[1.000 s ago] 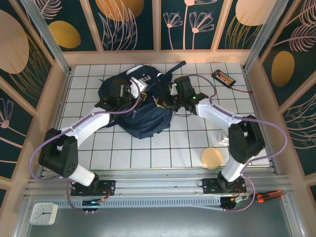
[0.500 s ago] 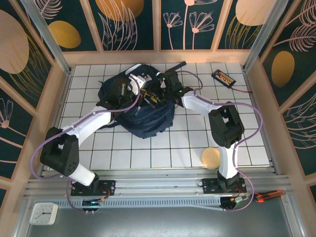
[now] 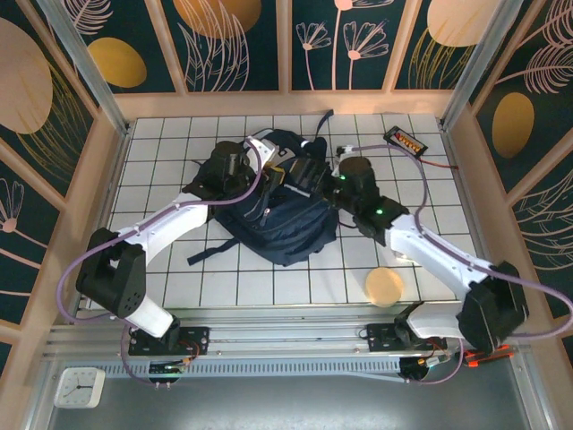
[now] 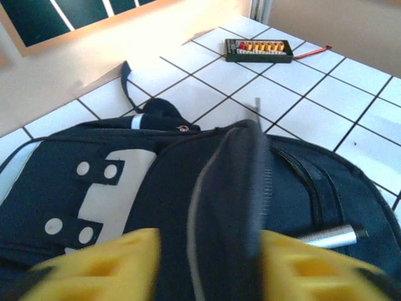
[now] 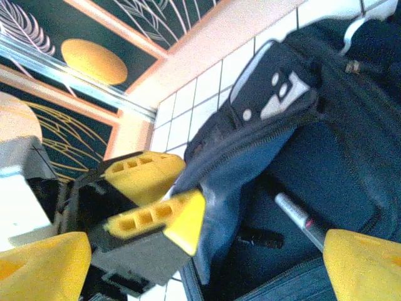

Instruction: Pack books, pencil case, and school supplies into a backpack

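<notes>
The backpack (image 3: 277,219) is navy blue, its pale grey-white trim patches crossed by navy strips with pale dots. The table (image 3: 152,161) is white tile with a dark grid. The disc (image 3: 385,287) is plain tan. The black device (image 4: 258,50) has orange and red buttons. The left gripper (image 4: 208,257) and right gripper (image 5: 207,251) have bright yellow fingers. The walls (image 3: 242,45) are dark teal with tan ovals and pale line-drawn leaves.

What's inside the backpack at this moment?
A silver pen-like stick lies in the gap beneath a raised fold of the backpack, beside the zip. A short black cylindrical thing lies beside the stick.
</notes>
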You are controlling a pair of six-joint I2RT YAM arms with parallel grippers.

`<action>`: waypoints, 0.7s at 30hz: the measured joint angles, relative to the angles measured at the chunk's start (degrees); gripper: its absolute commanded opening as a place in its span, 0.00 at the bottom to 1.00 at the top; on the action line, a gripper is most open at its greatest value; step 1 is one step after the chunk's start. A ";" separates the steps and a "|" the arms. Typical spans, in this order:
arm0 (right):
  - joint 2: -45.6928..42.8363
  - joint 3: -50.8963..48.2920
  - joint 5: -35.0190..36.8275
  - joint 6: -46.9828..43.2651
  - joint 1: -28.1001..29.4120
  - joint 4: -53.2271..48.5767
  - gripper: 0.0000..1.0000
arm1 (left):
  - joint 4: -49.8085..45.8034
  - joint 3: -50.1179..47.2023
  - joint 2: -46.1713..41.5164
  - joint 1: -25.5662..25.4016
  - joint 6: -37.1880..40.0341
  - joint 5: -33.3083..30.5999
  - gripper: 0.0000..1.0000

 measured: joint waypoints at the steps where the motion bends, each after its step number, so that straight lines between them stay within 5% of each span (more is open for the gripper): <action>1: 0.50 1.25 0.44 -0.37 -0.02 -1.20 0.95 | 0.04 0.00 -0.04 0.15 -0.39 -0.09 0.78; 6: 7.43 7.13 2.14 -0.50 3.08 -11.08 0.87 | -0.31 -2.03 -2.16 0.42 -1.88 -0.76 0.98; 14: 8.09 8.33 4.42 1.03 6.43 -20.65 0.82 | -7.37 -5.68 -11.17 1.70 -7.91 -7.02 0.98; 21: 7.87 10.78 5.95 7.32 8.85 -28.46 0.83 | -13.70 -13.92 -19.34 11.19 -24.09 -7.85 0.96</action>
